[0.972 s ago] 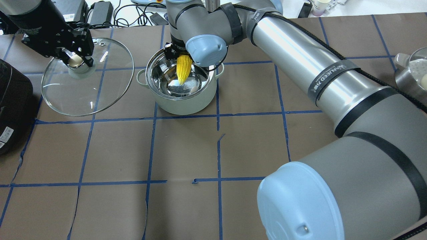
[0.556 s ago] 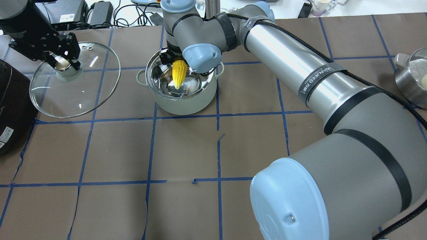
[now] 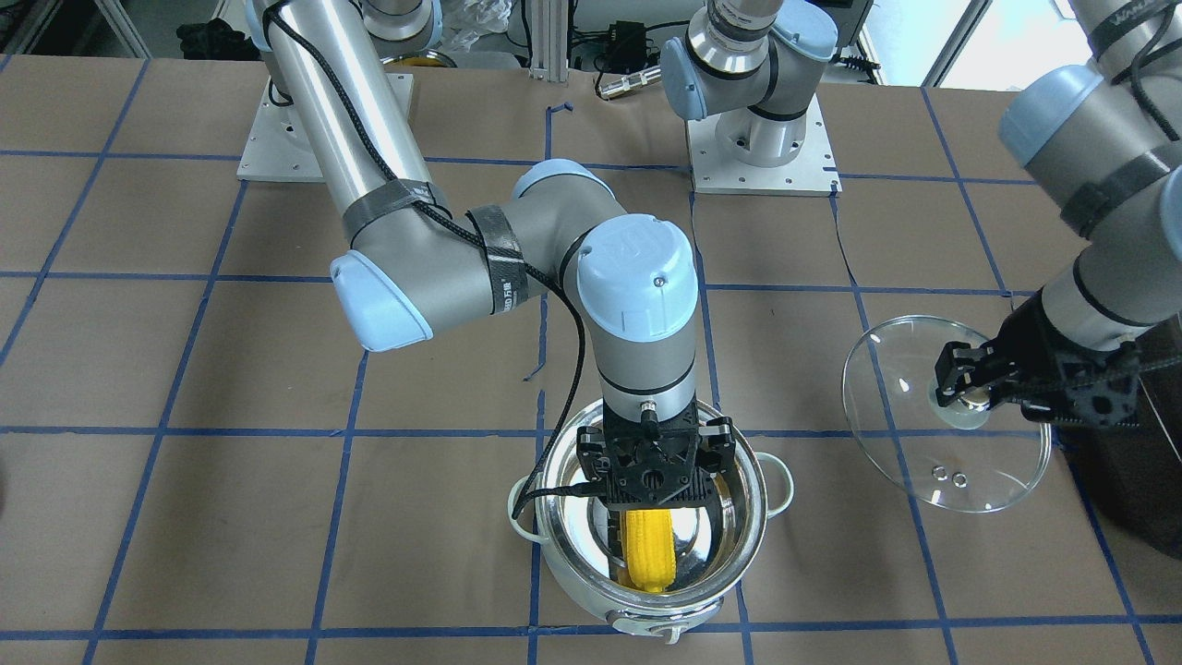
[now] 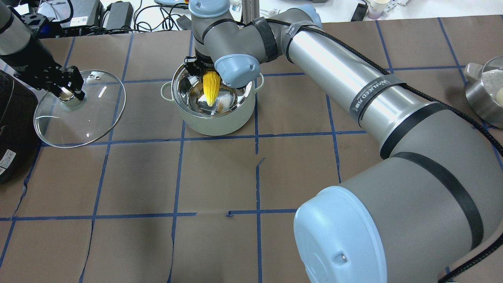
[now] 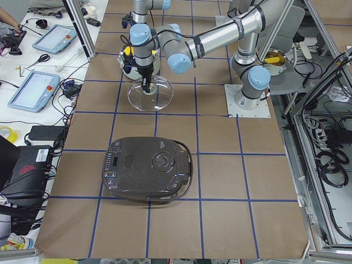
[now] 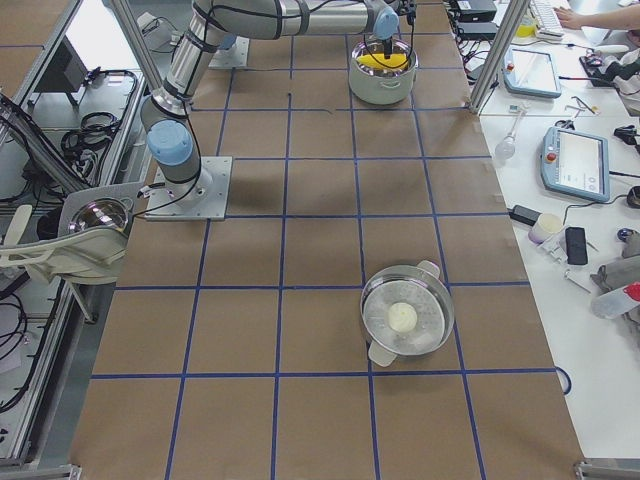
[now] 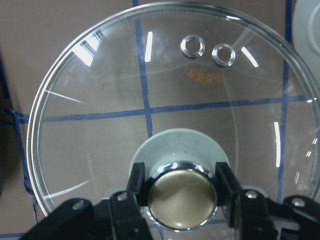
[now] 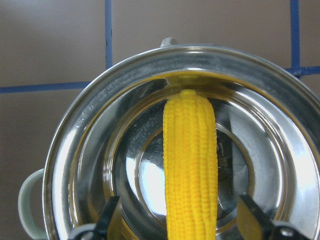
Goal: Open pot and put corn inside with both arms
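The pale green pot (image 4: 214, 122) stands open at the far middle of the table; it also shows in the front view (image 3: 750, 517). The yellow corn (image 4: 210, 88) is inside it, lying on the steel bottom (image 8: 190, 165). My right gripper (image 3: 651, 489) hovers over the pot's rim. Its fingers (image 8: 110, 215) stand wide on both sides of the corn, apart from it. My left gripper (image 4: 67, 92) is shut on the gold knob (image 7: 182, 197) of the glass lid (image 4: 90, 114). It holds the lid tilted, left of the pot (image 3: 923, 453).
A large black appliance (image 4: 11, 129) sits at the table's left edge, just beyond the lid (image 5: 148, 170). A steel pan with a white ball (image 4: 487, 94) stands at the far right (image 6: 405, 315). My right arm (image 4: 353, 98) spans the table's right half.
My left gripper has carried the lid further left, away from the pot. My right gripper has let go of the corn in the pot.
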Tool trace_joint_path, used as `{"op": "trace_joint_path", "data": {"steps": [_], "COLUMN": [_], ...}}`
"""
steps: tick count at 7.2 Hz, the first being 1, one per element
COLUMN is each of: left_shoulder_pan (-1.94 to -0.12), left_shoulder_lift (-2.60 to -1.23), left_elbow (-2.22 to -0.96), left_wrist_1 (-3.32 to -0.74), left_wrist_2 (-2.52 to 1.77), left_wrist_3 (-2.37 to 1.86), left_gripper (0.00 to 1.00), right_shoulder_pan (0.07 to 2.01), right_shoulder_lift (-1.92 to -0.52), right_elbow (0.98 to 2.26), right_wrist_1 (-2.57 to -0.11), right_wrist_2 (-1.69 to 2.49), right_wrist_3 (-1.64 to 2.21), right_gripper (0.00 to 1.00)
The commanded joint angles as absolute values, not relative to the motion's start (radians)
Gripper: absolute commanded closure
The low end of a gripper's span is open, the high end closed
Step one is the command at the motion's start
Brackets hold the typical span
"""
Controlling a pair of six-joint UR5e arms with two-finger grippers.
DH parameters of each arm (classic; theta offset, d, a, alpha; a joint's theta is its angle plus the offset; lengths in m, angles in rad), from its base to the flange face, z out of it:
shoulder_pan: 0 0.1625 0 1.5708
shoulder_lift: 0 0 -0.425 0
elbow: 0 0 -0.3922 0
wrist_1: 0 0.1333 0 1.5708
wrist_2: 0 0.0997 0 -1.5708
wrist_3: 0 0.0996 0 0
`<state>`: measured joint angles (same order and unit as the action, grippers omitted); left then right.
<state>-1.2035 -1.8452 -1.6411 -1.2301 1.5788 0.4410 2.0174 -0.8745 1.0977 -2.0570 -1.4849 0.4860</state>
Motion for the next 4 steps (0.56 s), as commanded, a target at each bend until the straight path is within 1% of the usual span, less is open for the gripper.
{"op": "trace_joint_path", "data": {"steps": [1, 2, 3, 4], "left_shoulder_pan": [-1.203, -1.203, -1.203, -1.203], "left_shoulder_lift": [-1.957, -1.986, -2.002, -2.017], "left_elbow": [-1.666, -1.669, -1.675, -1.681], "left_wrist_1": [-1.117, -1.103, -1.100, -1.074], "left_wrist_2": [1.574, 1.575, 1.575, 1.577], "left_wrist_3": [0.440, 0.440, 0.437, 0.439], "left_gripper": [1.00, 1.00, 1.00, 1.00], "right_shoulder_pan": [2.017, 2.011, 1.985, 1.938], "right_shoulder_lift": [-0.885, -0.897, -0.966, -1.006], "right_elbow": [1.098, 1.104, 1.115, 1.124], "right_wrist_1": [-2.057, -2.053, -1.904, -1.819], "right_wrist_2": [-1.485, -1.492, -1.549, -1.548], "right_wrist_3": [0.482, 0.383, 0.309, 0.302], "right_gripper": [0.00, 0.00, 0.00, 0.00]}}
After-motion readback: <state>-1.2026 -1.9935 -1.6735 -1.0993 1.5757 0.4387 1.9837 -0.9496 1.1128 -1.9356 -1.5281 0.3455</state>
